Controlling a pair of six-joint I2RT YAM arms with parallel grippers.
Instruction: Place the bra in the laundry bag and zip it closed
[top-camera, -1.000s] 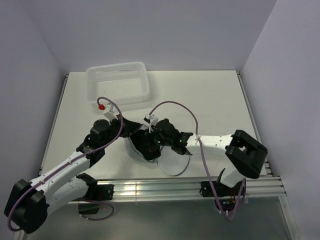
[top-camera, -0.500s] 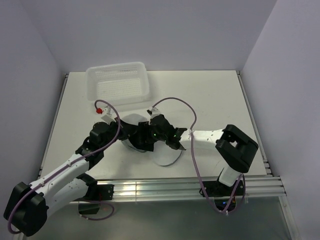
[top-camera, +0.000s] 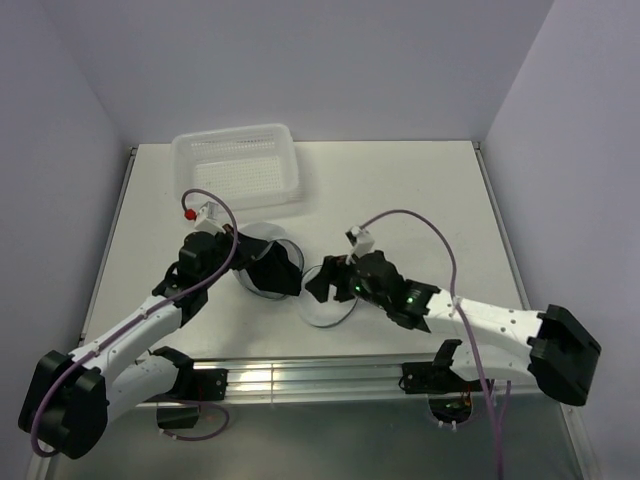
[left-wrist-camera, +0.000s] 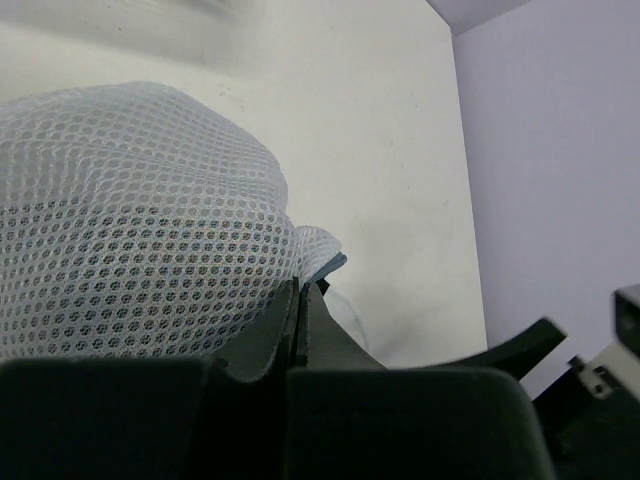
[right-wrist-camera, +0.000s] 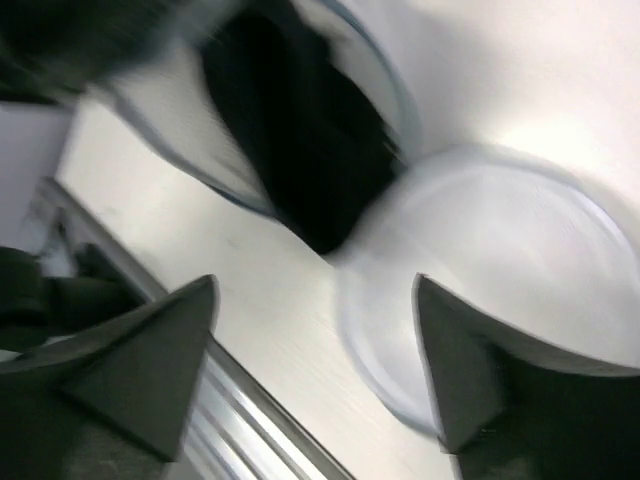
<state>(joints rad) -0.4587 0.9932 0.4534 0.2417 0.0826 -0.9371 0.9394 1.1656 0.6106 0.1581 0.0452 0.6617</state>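
Seen from above, one laundry bag (top-camera: 268, 243) lies open on the tabletop (top-camera: 420, 190), near centre, with one black bra (top-camera: 283, 272) bunched in its left half. The left wrist view shows the left claw (left-wrist-camera: 300, 305) pinched on the mesh rim. The blurred right wrist view shows the right claw (right-wrist-camera: 315, 290) spread apart by the bag's flat half. One basket (top-camera: 238, 165) sits at the far left.

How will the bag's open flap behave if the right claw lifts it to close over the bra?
Likely light and floppy: the bag is thin open mesh. The flap lies flat with a round outline, so its rim probably holds some shape. The left claw looks pinched on the rim, which should stop the bag sliding.
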